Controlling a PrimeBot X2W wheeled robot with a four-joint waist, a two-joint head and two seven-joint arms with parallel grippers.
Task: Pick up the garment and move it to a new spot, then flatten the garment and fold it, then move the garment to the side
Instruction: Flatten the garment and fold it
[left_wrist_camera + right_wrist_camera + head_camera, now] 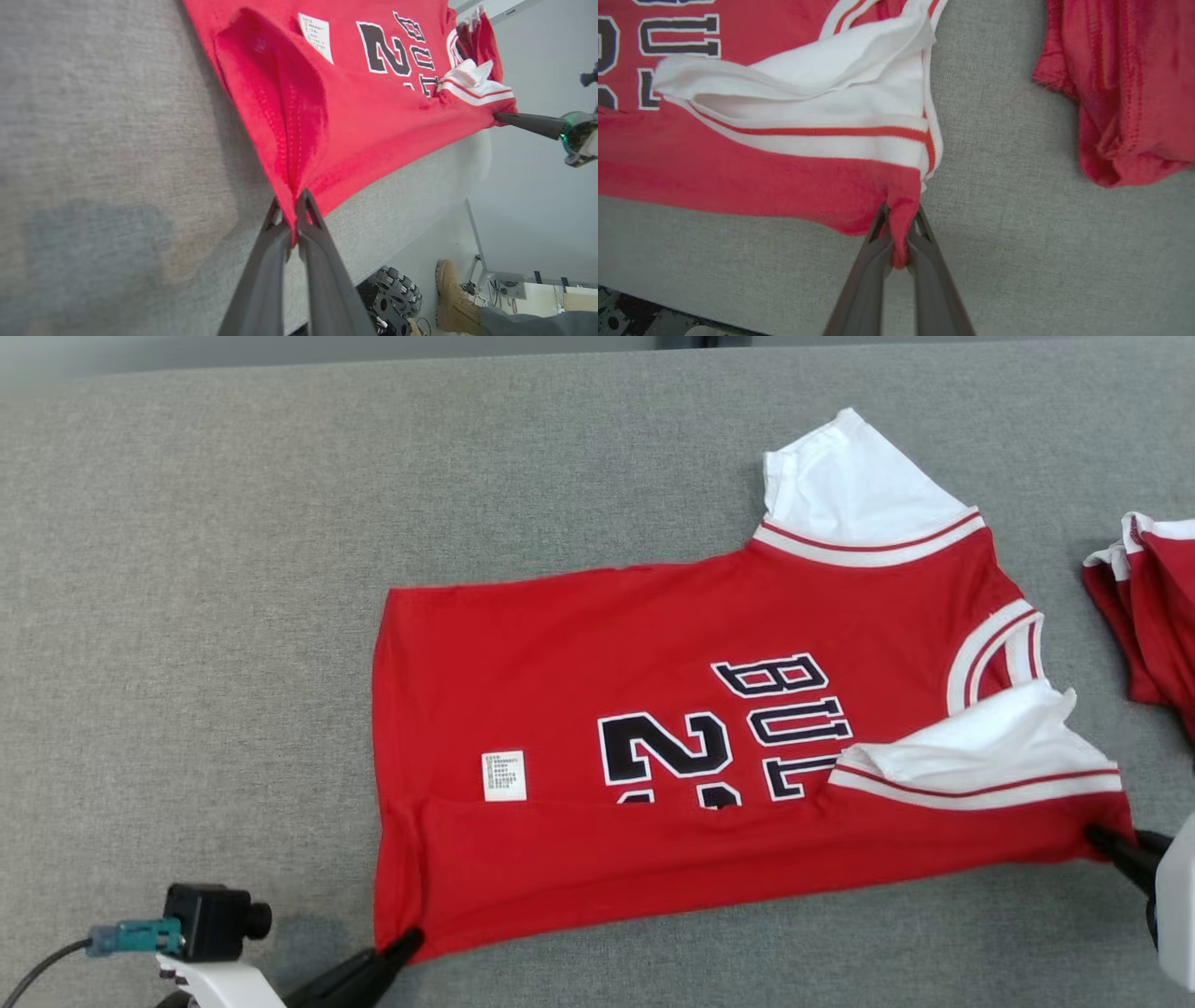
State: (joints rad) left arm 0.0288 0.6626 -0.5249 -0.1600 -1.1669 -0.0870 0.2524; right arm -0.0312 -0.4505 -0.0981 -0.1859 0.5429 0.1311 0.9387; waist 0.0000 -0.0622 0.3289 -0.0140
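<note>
The garment [579, 709] is a red basketball jersey with white sleeves, dark lettering and a number, spread on the grey table, its near edge folded up over the print. My left gripper [406, 945] is shut on the jersey's near-left hem corner; the left wrist view shows the red hem [292, 154] pinched between both fingers [268, 261]. At the near right, my right gripper [1097, 838] is shut on the corner below the white sleeve [859, 98]. In the right wrist view a red tuck of cloth [901, 219] sits between the fingers [864, 280].
A second red garment [1153, 625] lies bunched at the table's right edge, close to the jersey's sleeve. The grey table [187, 616] stretches bare to the left and far side. In the left wrist view a person's boot [451, 294] stands on the floor beyond the table's edge.
</note>
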